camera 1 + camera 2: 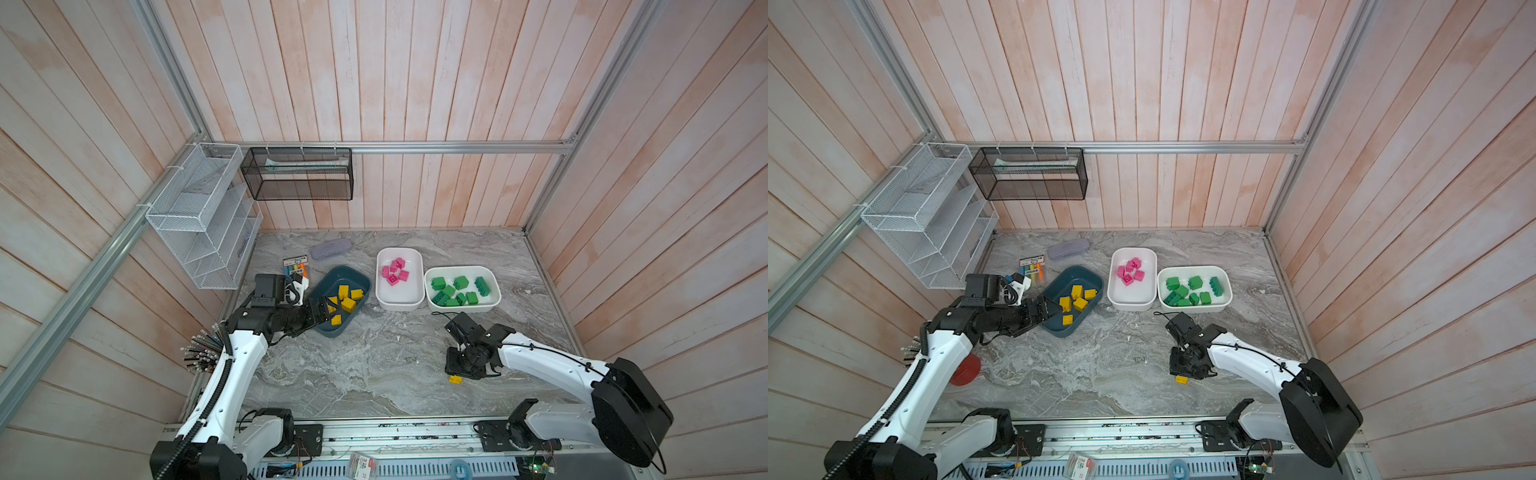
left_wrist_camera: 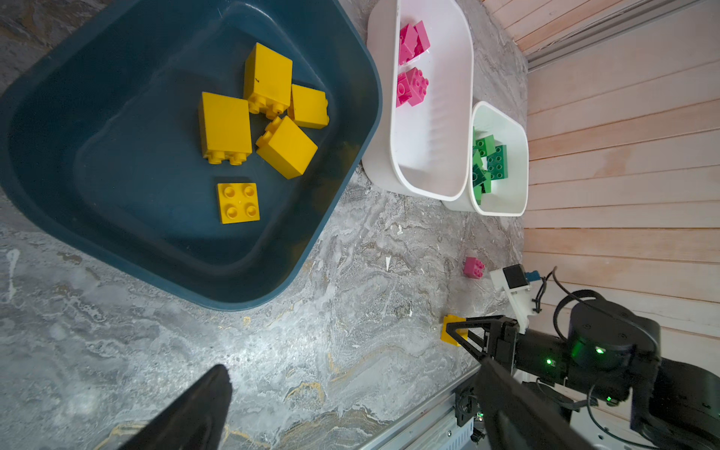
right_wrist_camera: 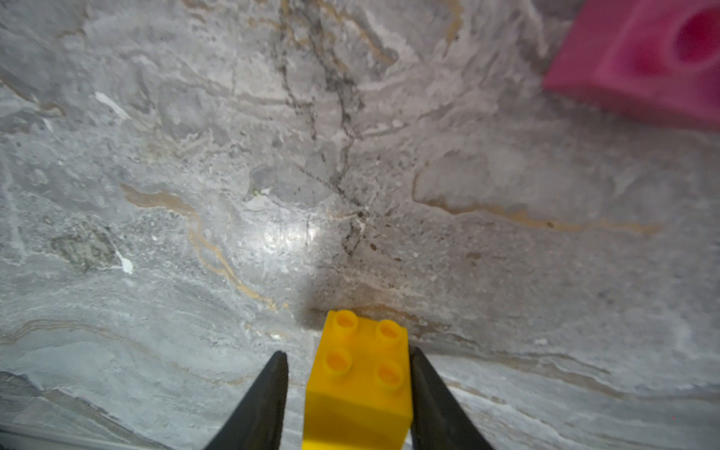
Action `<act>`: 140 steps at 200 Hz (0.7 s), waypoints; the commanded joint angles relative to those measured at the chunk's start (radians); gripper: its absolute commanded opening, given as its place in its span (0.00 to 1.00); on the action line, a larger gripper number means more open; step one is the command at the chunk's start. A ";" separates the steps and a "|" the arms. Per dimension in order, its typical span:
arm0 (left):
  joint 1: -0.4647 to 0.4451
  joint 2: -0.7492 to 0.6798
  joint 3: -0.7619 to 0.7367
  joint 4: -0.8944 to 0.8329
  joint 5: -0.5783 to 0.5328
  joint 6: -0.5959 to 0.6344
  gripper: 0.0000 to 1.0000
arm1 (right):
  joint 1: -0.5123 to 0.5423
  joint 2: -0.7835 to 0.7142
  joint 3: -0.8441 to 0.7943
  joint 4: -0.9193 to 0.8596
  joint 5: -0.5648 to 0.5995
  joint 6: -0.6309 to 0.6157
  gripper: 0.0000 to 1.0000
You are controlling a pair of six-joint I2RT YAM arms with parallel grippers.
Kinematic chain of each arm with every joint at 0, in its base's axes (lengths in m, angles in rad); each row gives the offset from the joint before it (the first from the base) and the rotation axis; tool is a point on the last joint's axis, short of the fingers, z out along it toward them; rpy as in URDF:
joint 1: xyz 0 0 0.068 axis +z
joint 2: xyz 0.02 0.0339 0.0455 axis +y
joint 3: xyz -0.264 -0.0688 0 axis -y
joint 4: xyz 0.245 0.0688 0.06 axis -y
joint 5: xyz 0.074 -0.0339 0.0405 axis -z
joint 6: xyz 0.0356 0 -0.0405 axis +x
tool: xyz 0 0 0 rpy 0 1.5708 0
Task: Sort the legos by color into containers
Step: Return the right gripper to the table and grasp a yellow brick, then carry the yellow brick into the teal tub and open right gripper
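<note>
Currently, the marble table (image 1: 374, 374) carries three tubs in a row toward the back wall.
- Teal tub (image 1: 348, 274), on the left: yellow bricks (image 2: 226, 124) inside; five show in the left wrist view, one studs-up and the rest on their sides.
- White tub (image 1: 399, 303), in the middle: pink bricks (image 1: 395, 270) clustered at its far end.
- Second white tub (image 1: 461, 308), on the right, just beside the first: green bricks (image 1: 453, 291), a few of them longer.

Left gripper (image 1: 322, 309): over the teal tub's near-left rim, jaws spread wide, nothing between them.

Right gripper (image 3: 348, 356): pointed down at the table, well in front of the white tubs. Jaws partly open and straddling a loose yellow brick (image 3: 358, 389) that stands studs-up on the table. One finger touches the brick's side; the other stands just off it, with a thin gap showing. No firm grip is visible.

Loose pink brick (image 2: 473, 268): on the bare table near the right gripper, apart from the yellow one and outside any tub.
</note>
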 commanded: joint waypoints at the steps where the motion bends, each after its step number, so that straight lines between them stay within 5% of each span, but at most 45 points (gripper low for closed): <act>1: 0.000 0.001 0.026 -0.017 -0.007 0.018 1.00 | 0.009 0.022 0.023 -0.014 0.012 -0.021 0.47; 86: -0.002 0.009 0.017 -0.011 -0.001 0.023 1.00 | 0.094 0.067 0.034 -0.086 0.153 -0.014 0.30; 140: -0.002 0.032 0.088 -0.030 -0.044 0.035 1.00 | 0.095 0.130 0.275 -0.094 0.200 -0.149 0.24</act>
